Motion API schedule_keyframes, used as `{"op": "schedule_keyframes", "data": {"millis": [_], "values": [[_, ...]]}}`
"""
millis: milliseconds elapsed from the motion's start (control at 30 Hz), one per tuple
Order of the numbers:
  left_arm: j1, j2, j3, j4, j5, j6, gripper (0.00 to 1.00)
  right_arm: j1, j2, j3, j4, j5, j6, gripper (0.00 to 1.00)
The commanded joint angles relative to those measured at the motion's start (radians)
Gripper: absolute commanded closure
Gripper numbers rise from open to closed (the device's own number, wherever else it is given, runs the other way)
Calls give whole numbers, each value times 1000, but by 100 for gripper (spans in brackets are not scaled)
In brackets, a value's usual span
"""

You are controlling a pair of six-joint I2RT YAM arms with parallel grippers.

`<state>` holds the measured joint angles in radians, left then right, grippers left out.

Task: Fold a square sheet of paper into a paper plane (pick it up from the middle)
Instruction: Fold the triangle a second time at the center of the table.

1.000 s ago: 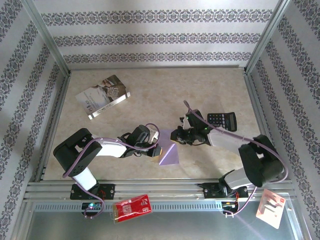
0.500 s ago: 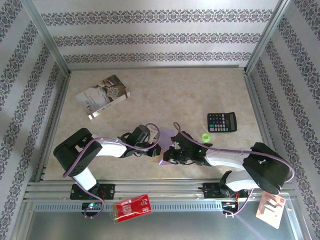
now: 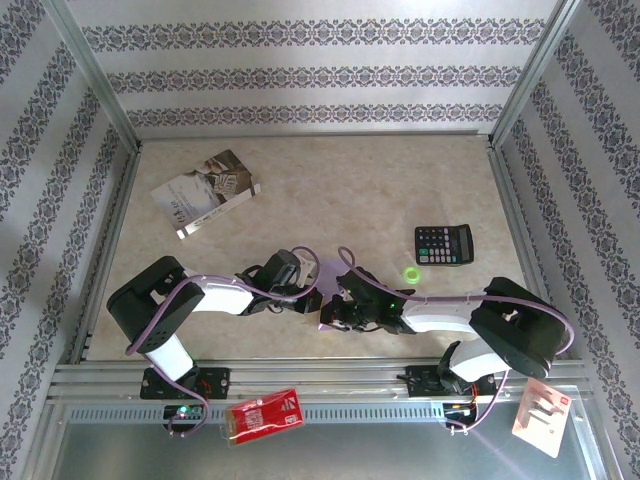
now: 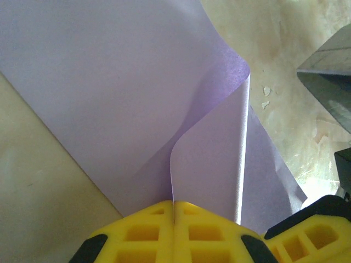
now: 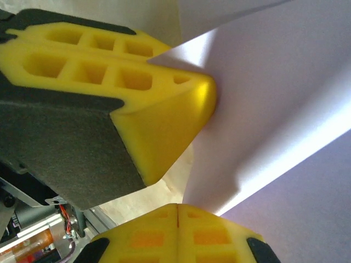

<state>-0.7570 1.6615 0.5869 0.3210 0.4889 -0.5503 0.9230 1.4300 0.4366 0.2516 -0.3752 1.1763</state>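
**Top external view: both end effectors meet at the lilac sheet, near the table's front middle**

Top external camera looks down on the marbled table, with patterned walls around it. Left arm lies low, its elbow folded back over its base and its forearm running rightward toward the centre. Right arm is also low, doubled back from its base and stretched leftward, so the two wrists almost meet.

Left end effector has its yellow pads pressed together. It is clamped on the square sheet of paper, whose curled edge runs straight into the seam between the pads. One layer of the sheet lies flat on the table while another rises in a soft fold.

Right end effector also has its pads together. The sheet slopes down to their tips, but I cannot tell whether it is pinched between them. A finger of the left end effector sits just beside it, touching the paper.

From above, the sheet peeks out between the two wrists. Well apart from it are a printed booklet at far left and a black calculator at right. A red packet sits on the front rail.
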Motion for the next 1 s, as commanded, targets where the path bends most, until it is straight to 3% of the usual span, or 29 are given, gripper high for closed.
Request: {"op": "schedule_keyframes", "data": {"millis": [0, 967], "values": [[10, 58, -17, -86, -61, 15, 100, 15, 22, 18, 36, 22, 13, 99], [10, 82, -1, -103, -66, 22, 100, 40, 79, -68, 69, 61, 31, 100]]}}
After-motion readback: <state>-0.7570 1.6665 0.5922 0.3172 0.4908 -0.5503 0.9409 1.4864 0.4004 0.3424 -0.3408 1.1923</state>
